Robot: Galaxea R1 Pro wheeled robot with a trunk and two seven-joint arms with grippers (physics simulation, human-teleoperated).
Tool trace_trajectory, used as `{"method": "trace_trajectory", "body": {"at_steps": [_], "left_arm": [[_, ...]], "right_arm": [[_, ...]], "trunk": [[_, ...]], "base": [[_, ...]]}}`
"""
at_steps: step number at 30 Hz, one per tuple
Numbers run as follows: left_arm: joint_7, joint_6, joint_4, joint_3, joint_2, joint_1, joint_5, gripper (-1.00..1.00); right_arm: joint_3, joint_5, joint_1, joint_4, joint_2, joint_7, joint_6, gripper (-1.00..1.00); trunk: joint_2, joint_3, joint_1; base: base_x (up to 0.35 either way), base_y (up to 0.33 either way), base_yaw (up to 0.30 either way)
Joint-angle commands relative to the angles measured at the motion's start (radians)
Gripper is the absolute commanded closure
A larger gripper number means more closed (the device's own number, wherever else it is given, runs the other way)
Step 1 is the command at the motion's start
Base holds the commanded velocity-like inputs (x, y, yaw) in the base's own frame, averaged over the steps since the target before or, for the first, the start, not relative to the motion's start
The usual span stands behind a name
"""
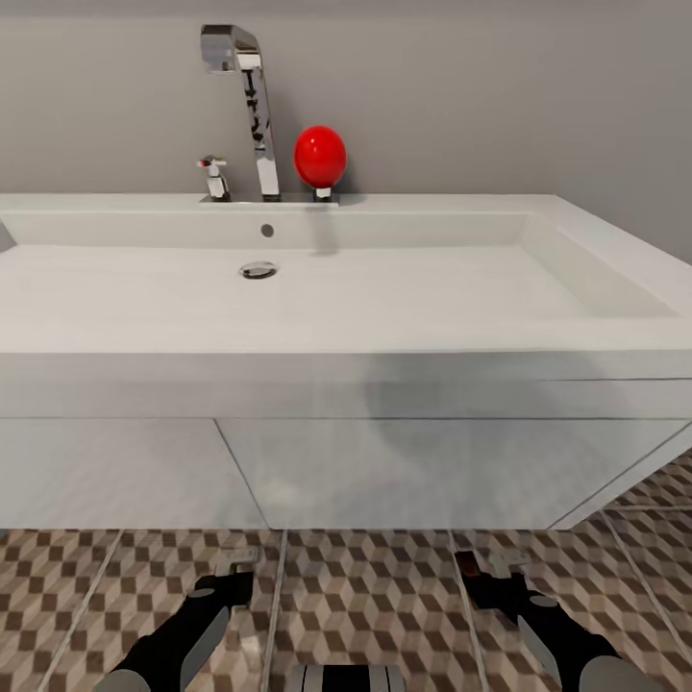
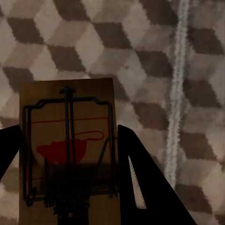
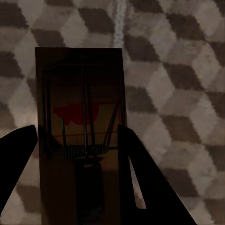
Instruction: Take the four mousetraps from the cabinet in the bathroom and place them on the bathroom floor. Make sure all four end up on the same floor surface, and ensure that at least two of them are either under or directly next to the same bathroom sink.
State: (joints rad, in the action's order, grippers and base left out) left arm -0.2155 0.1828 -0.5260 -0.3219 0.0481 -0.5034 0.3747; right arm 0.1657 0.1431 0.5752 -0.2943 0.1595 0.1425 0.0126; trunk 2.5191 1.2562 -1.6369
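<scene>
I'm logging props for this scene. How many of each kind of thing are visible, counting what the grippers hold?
Mousetraps: 2 (left-held mousetrap, right-held mousetrap)
Sinks: 1 (sink)
Chrome taps: 1 (tap)
Red balls: 1 (red ball)
Total: 5

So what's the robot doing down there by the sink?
It is holding a mousetrap in each pincer, just above the patterned bathroom floor. The left pincer grips one mousetrap and the right pincer grips another mousetrap. Both hang in front of the white bathroom sink, so it looks about to set them down.
</scene>
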Motion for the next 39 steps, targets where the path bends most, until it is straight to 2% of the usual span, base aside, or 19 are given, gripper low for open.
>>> {"method": "trace_trajectory", "body": {"at_steps": [1,16,39], "left_arm": [[-0.002,0.001,0.0,0.0,0.0,0.0,-0.003,1.0],[-0.04,0.0,0.0,-0.001,0.0,0.0,-0.003,1.0],[-0.039,0.0,0.001,-0.002,0.0,0.0,-0.003,1.0]], "right_arm": [[0.0,0.0,0.0,0.0,0.0,0.0,0.0,1.0],[0.0,-0.002,0.0,0.001,0.0,0.0,0.001,1.0],[0.0,-0.004,0.0,0.001,0.0,-0.001,0.003,1.0]], "trunk": [[0.0,0.0,0.0],[0.0,0.0,0.0],[0.0,0.0,0.0]], "base": [[0.137,0.0,0.0],[0.017,0.0,0.0],[0.0,0.0,0.0]]}}
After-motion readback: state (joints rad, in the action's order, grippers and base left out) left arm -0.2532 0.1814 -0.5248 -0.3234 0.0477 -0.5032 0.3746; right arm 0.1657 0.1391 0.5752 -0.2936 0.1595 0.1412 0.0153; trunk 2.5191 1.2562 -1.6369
